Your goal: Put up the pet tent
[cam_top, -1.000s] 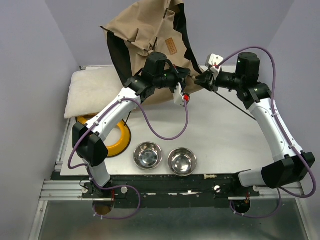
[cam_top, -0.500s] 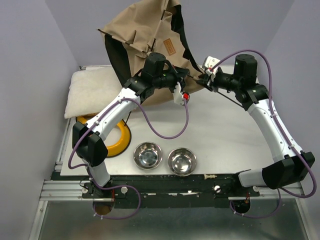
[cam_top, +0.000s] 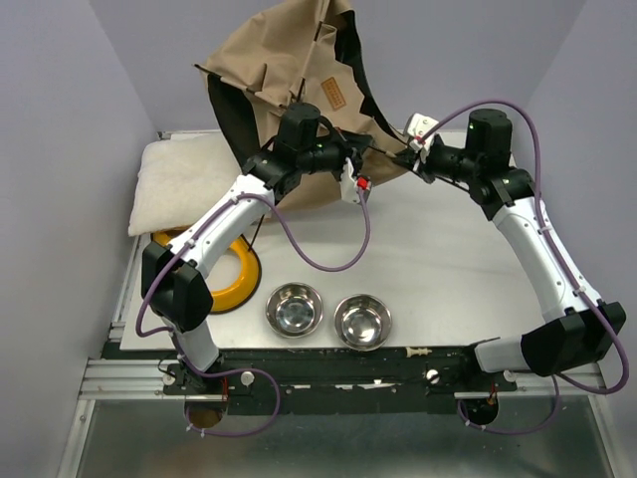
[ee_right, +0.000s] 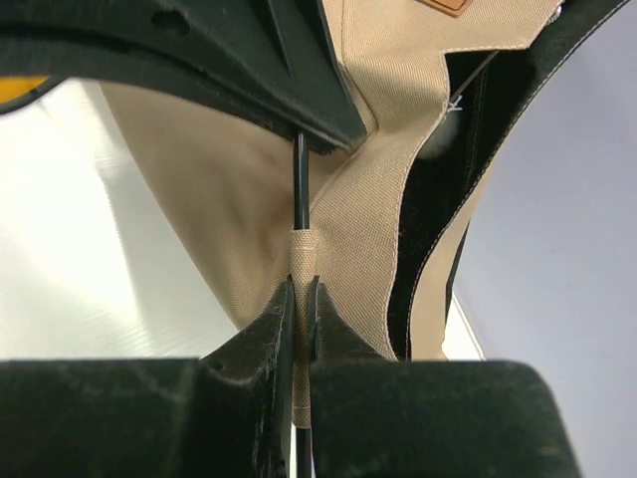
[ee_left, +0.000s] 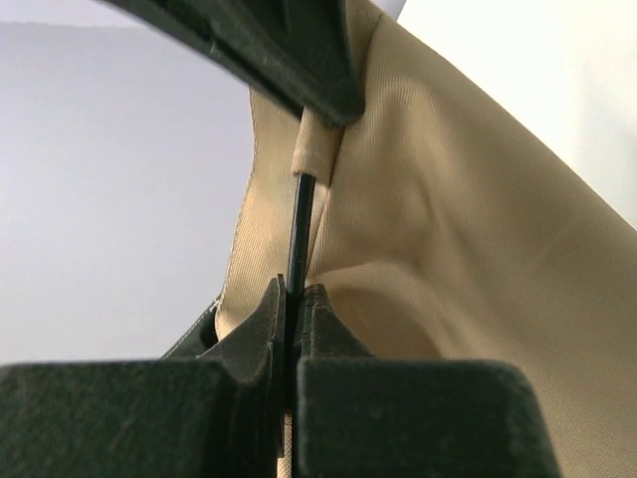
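The tan pet tent point(cam_top: 289, 70) with black trim and a brown label patch point(cam_top: 332, 95) stands crumpled at the back of the table. My left gripper point(cam_top: 370, 149) is shut on a thin black pole point(ee_left: 299, 234) where it leaves a tan fabric sleeve point(ee_left: 317, 149). My right gripper point(cam_top: 400, 156) faces it from the right, shut on the tan sleeve point(ee_right: 304, 261) around the same pole point(ee_right: 300, 179). The two grippers almost touch. The pompom hangs inside the tent opening.
A cream fluffy cushion point(cam_top: 184, 179) lies at the back left. A yellow ring point(cam_top: 239, 274) lies under the left arm. Two steel bowls point(cam_top: 294, 309) point(cam_top: 362, 321) stand near the front edge. Grey walls close in on both sides.
Both grippers have shifted very slightly apart, and the tent looks almost the same.
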Available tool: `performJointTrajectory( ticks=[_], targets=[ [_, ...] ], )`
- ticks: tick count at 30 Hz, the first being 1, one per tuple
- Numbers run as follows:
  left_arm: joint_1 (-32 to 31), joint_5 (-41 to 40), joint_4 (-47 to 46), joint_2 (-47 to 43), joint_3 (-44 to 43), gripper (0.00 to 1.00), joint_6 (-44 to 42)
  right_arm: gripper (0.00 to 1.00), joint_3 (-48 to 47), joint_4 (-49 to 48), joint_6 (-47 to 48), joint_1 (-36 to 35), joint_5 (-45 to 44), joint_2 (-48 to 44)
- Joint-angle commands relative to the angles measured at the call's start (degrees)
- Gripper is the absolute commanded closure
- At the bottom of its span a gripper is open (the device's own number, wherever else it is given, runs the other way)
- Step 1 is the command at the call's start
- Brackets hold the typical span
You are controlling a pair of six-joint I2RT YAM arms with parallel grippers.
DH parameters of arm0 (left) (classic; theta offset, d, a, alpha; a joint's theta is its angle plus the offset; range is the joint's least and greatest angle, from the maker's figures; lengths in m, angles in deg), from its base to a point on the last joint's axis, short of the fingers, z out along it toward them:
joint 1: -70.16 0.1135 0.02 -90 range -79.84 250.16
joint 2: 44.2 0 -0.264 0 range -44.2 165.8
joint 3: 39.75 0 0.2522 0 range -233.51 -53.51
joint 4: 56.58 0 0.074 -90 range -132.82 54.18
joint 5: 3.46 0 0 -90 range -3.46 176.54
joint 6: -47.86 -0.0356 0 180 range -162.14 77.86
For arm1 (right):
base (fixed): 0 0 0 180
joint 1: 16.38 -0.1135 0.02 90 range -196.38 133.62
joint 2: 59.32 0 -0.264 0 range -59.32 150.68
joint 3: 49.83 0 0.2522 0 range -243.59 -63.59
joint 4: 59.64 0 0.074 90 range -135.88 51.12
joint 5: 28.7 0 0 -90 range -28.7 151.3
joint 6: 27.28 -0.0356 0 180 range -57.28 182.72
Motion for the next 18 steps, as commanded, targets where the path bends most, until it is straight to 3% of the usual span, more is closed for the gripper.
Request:
performJointTrajectory(
  ticks=[1, 5, 9, 11, 12, 15, 18],
  targets=[
    [5.82, 5.99, -7.46, -6.78, 1.38, 1.00, 8.36, 0.86, 3.17, 5.31, 3.44, 5.55, -6.43, -0.51],
    [6.71, 7.05, -7.38, -7.84, 2.87, 1.00, 7.68, 0.86, 3.79, 6.27, 4.76, 6.44, -6.69, 0.01],
    [6.10, 7.23, -6.68, -7.31, 2.18, 1.00, 7.23, 0.99, 2.22, 7.15, 4.24, 6.44, -3.37, 0.80],
    [4.78, 6.09, -6.32, -7.05, 2.26, 1.00, 6.01, 0.99, 0.90, 7.68, 4.15, 6.53, -0.82, 0.98],
    [4.08, 5.47, -6.93, -7.05, 3.04, 0.98, 5.48, 0.99, 0.72, 7.51, 3.89, 6.35, 0.16, 0.81],
    [1.97, 5.21, -8.08, -6.70, 4.81, 0.74, 3.55, 0.99, 0.63, 6.45, 3.27, 6.00, 2.53, -0.07],
    [-0.32, 3.80, -8.60, -5.29, 4.20, 0.67, 3.01, 0.99, 0.80, 6.45, 3.45, 5.47, 4.55, -0.86]
  ],
)
